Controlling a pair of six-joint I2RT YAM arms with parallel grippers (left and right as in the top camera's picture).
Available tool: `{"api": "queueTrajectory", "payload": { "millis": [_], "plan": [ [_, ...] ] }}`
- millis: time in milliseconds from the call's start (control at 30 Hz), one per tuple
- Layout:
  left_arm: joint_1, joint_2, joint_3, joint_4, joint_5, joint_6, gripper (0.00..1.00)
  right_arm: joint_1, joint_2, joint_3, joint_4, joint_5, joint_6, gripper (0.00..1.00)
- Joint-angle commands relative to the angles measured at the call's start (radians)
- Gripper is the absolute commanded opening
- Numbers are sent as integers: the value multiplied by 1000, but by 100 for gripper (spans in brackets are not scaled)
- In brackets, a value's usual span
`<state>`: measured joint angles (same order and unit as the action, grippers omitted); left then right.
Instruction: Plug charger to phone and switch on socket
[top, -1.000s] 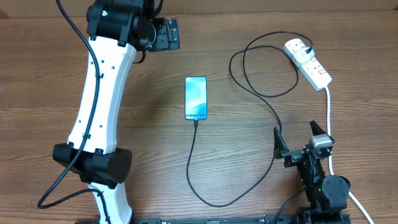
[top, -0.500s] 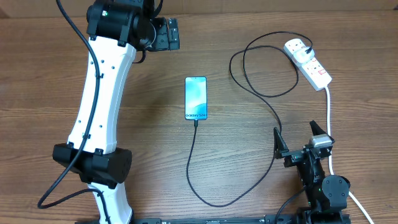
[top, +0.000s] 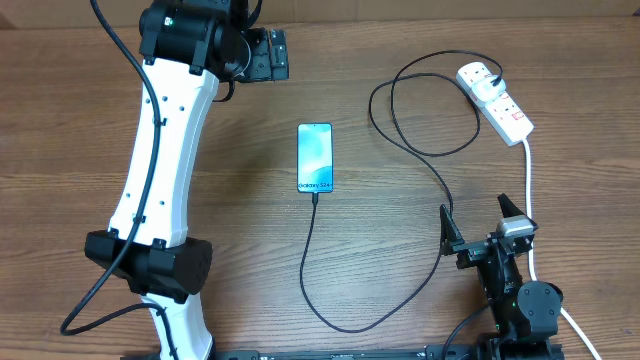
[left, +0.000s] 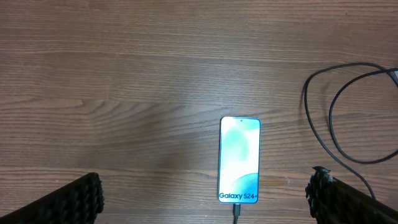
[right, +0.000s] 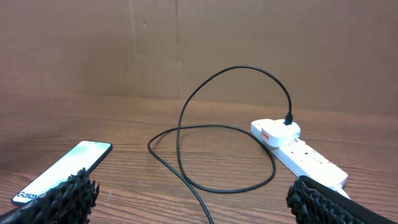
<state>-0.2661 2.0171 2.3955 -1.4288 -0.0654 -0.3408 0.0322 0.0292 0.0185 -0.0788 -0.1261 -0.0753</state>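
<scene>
The phone (top: 314, 158) lies flat mid-table with its screen lit; it also shows in the left wrist view as the phone (left: 239, 160) and at the lower left of the right wrist view as the phone (right: 62, 171). The black charger cable (top: 330, 315) runs from its bottom edge, where the connector (left: 236, 212) sits in the port, then loops right and up to a white plug (right: 278, 131) seated in the socket (top: 497, 100). My left gripper (top: 271, 55) hangs open high beyond the phone. My right gripper (top: 480, 225) stands open near the front right, empty.
The socket's thick white cord (top: 527, 185) runs down the right side, close past my right gripper and arm. The left arm's white link (top: 165, 150) spans the table's left side. A brown wall (right: 199, 43) stands behind the table.
</scene>
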Motion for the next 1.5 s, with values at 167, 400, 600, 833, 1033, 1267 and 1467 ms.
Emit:
{"api": "queueTrajectory", "payload": {
  "millis": [167, 400, 600, 833, 1033, 1267, 1467],
  "plan": [
    [4, 8, 2, 0, -15, 3, 100, -6, -18, -10, 2, 6, -5, 100],
    [4, 8, 2, 0, -15, 3, 100, -2, -27, -10, -2, 27, -5, 100],
    [4, 8, 2, 0, -15, 4, 100, 6, -27, -10, 2, 27, -5, 100],
    [4, 8, 2, 0, -15, 3, 100, 6, -26, -10, 2, 27, -5, 100],
    [4, 8, 2, 0, -15, 3, 100, 6, -26, -10, 2, 27, -5, 100],
    [4, 8, 2, 0, -15, 3, 100, 6, -26, -10, 2, 27, -5, 100],
    [4, 8, 2, 0, -15, 3, 100, 6, -26, -10, 2, 27, -5, 100]
  ]
}}
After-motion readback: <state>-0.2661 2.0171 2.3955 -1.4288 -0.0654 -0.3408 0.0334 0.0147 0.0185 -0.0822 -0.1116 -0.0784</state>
